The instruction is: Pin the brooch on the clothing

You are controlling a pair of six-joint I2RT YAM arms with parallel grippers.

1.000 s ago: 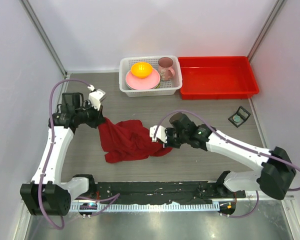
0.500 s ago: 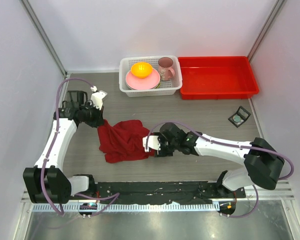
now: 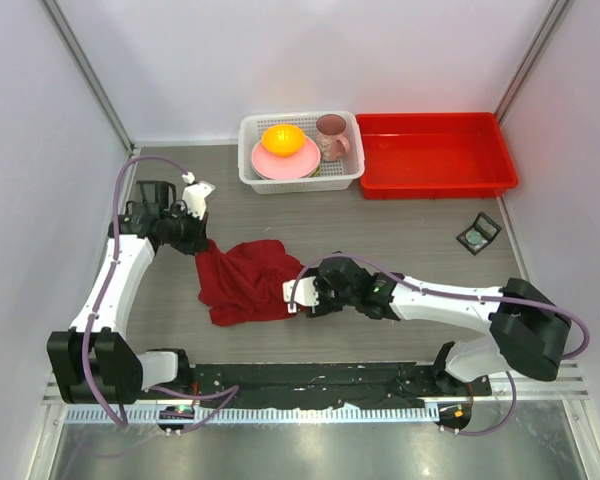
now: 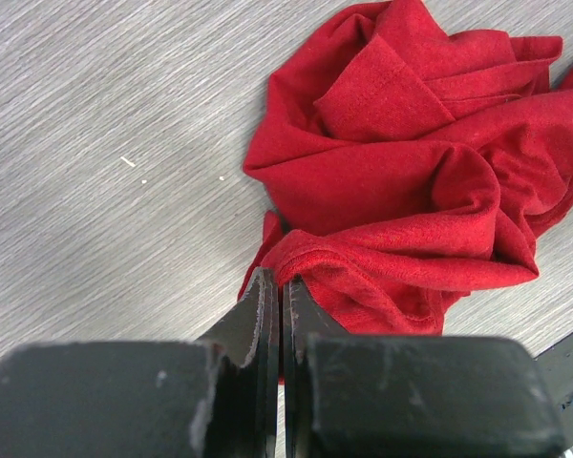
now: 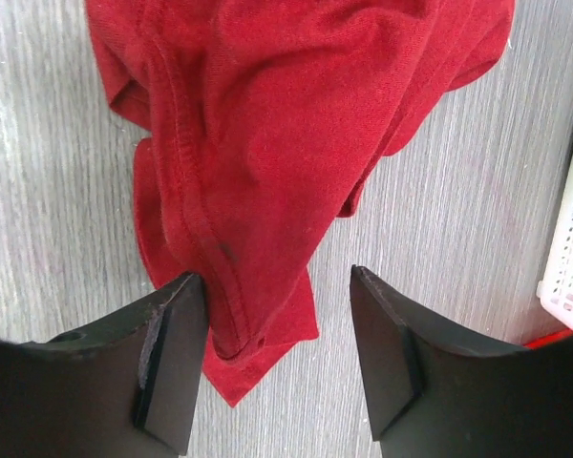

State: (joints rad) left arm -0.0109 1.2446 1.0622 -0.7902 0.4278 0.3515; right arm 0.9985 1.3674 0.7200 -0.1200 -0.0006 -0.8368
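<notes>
The shirt (image 3: 248, 280) lies in a crumpled red heap on the tabletop (image 3: 420, 215), in front of the 2 arms. The left tool (image 4: 279, 279) is at the far left corner of the heap. It is pressed almost shut, and a fold of the shirt's edge looks pinched at its tips. The right tool (image 5: 277, 277) is at the near right side of the heap. It is wide open and holds nothing. A stitched edge of the shirt lies between its 2 fingers and touches one of them.

The brooch (image 3: 474, 237) is well apart from the shirt, over by the right wall. It sits in a small dark holder (image 3: 490, 226). No tool is near it.

The shirt is soft and floppy. It will likely sag and bunch up when lifted, so it is best to grab it by a thick stitched edge and pull it flat. The brooch is tiny and flat. It looks hard to pick up and easy to drop, so the tool should pinch it by its rim.
</notes>
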